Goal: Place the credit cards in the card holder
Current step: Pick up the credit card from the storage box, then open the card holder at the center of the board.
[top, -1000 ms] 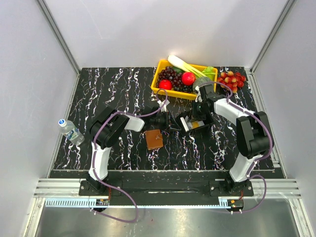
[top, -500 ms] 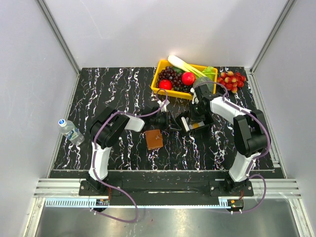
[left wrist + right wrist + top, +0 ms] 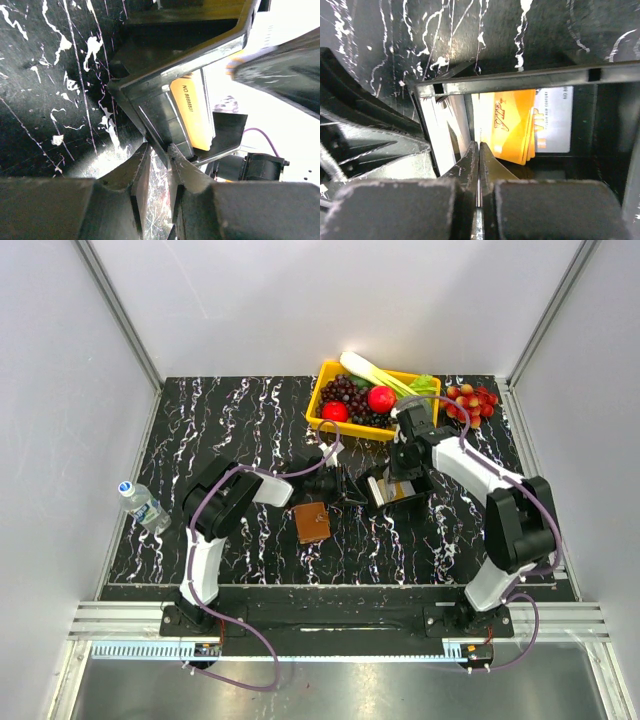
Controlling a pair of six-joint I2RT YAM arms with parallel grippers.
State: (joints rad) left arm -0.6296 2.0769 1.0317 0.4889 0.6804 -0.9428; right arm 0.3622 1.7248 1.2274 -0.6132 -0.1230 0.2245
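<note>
Swinging its elbow outward over the past second, the right arm has closed its pincer. From left: the card holder point(image 3: 311, 523) lies flat on open table, apart from the work. The left gripper point(image 3: 159, 155) looks nipped on a wall of the black box point(image 3: 190, 65). Inside stand the credit cards point(image 3: 512, 125), likely light, stiff and slick, best pinched across an exposed edge. The right gripper point(image 3: 478, 150), jaws together on nothing visible, hovers at them. Box walls and the yellow basket point(image 3: 315, 400) crowd the spot; room opens nearward.
</note>
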